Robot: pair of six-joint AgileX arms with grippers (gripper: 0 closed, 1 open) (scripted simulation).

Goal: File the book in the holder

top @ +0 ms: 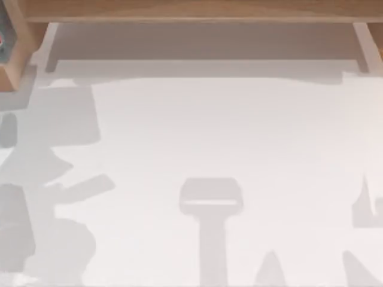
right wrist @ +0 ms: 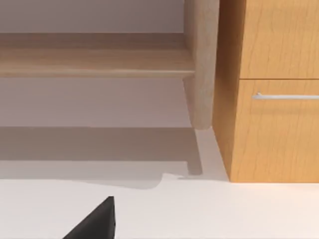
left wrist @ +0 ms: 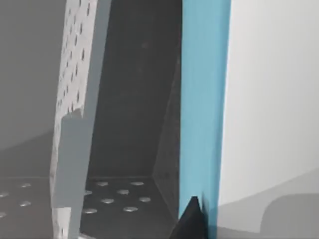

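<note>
The book (left wrist: 204, 99) is close in the left wrist view, standing upright with its teal-blue edge toward the camera and its white cover (left wrist: 269, 89) beside it. It is right next to a grey perforated wall of the holder (left wrist: 119, 199), whose dotted floor and pale divider (left wrist: 75, 74) lie alongside. I cannot tell whether the book is inside a slot. My left gripper (left wrist: 192, 221) is at the book's lower end, a dark fingertip against the teal edge, shut on it. My right gripper (right wrist: 94, 221) hangs low over the white table, facing the back shelf.
A wooden shelf (top: 197, 12) runs along the back of the white table (top: 209, 131), with pale legs (top: 362, 48) at each end. A wooden cabinet (right wrist: 274, 124) with a drawer handle stands beside a shelf leg. Arm shadows fall on the table's left and front.
</note>
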